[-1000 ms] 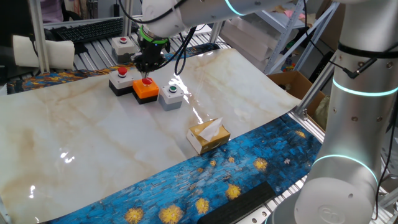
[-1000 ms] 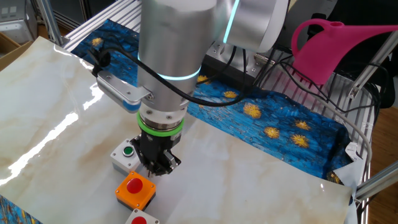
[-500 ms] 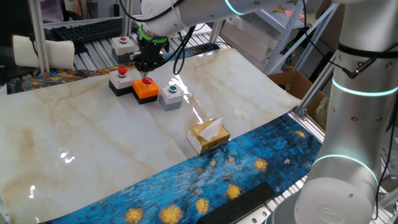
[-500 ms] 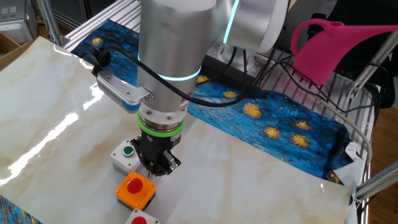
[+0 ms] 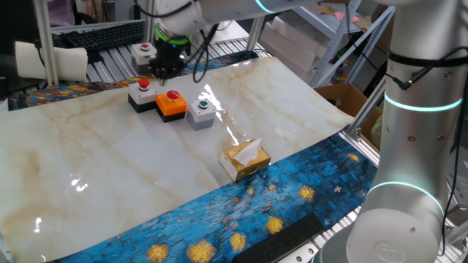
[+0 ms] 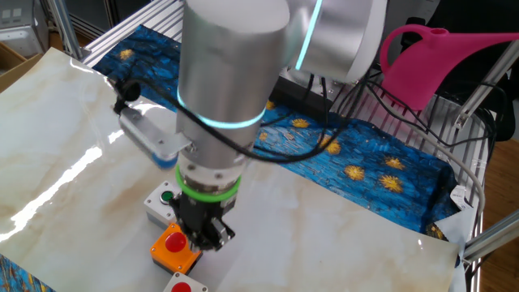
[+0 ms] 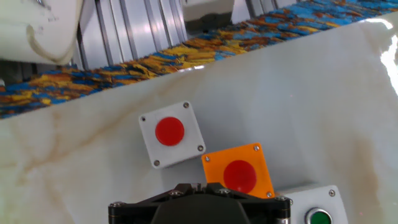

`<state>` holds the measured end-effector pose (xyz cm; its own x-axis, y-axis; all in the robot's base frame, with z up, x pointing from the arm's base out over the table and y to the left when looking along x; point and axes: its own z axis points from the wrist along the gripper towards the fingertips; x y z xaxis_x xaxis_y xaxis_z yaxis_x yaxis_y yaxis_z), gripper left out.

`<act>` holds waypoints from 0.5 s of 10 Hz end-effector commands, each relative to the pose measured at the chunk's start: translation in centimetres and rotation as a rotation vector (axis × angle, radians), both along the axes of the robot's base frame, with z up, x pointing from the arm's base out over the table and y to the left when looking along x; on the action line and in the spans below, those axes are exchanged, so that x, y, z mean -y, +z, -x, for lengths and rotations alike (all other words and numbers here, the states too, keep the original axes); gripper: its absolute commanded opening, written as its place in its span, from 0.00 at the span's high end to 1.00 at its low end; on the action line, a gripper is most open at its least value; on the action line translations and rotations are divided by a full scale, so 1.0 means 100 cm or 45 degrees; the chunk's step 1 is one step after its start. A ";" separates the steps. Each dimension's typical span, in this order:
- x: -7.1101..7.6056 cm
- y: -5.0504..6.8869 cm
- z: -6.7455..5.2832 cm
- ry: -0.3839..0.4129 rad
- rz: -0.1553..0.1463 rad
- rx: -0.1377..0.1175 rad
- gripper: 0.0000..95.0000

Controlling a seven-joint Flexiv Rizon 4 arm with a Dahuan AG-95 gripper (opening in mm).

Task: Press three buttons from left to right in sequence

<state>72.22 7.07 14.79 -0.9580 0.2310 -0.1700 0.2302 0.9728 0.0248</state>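
Note:
The three buttons stand in a row on the marble sheet. The black box with white top and red button [image 5: 142,93] is on the left. The orange box with red button [image 5: 171,104] is in the middle. The grey box with green button [image 5: 200,112] is on the right. My gripper [image 5: 162,70] hangs above the row, over the gap between the black box and the orange box, touching neither. In the other fixed view the gripper [image 6: 204,236] overlaps the orange box [image 6: 170,247]. The hand view shows the white-topped box [image 7: 170,132], the orange box [image 7: 239,174] and the green button [image 7: 318,216]. No gap between the fingertips shows.
A separate pale grey box with a red button [image 5: 145,52] sits behind the row on the metal rails. A tan tissue box [image 5: 245,159] stands nearer the front of the sheet. A pink watering can [image 6: 438,61] rests on a wire rack at the side.
My gripper has moved left toward the black box. The boxes have not moved.

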 end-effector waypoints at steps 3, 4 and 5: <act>-0.003 0.001 -0.021 0.010 0.009 -0.005 1.00; -0.001 -0.003 -0.027 0.009 0.025 -0.005 1.00; 0.001 -0.004 -0.030 0.010 0.034 -0.005 1.00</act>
<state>75.55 7.03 14.23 -0.9601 0.2196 -0.1730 0.2239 0.9746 -0.0054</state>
